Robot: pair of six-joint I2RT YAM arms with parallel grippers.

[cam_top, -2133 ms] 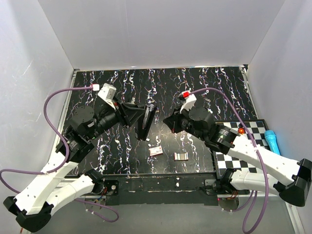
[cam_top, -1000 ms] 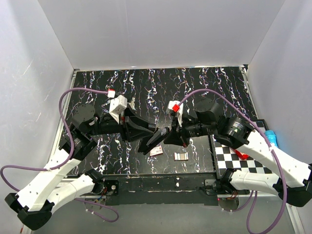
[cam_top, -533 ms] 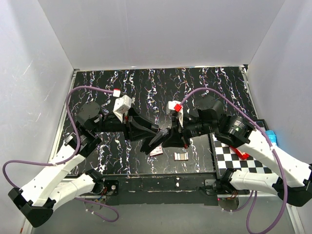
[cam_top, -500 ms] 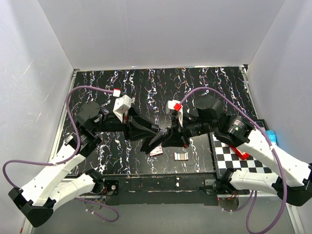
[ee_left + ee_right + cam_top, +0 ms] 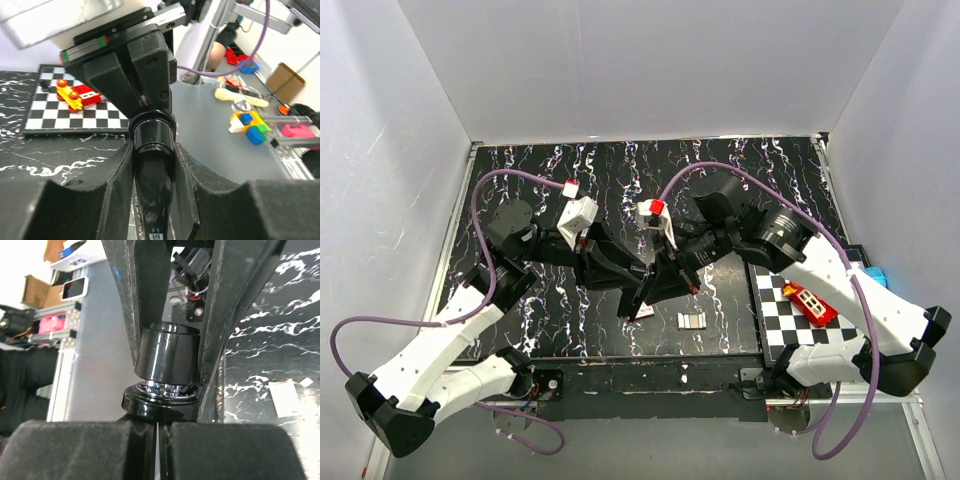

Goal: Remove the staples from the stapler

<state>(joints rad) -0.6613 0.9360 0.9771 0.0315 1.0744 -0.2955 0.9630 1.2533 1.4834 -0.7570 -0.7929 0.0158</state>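
From above, we are seeing the left gripper and the right gripper meeting tip to tip over the marbled table, with the black stapler held between them. A staple strip and a small card are lying near the grippers, toward the arms' bases.

In the left wrist view, the left fingers are clamping the stapler's body while the right gripper is gripping its far end. Beyond it, a red toy car is sitting on a checkerboard mat.

In the right wrist view, the right fingers are pressing nearly together at the stapler's round end.
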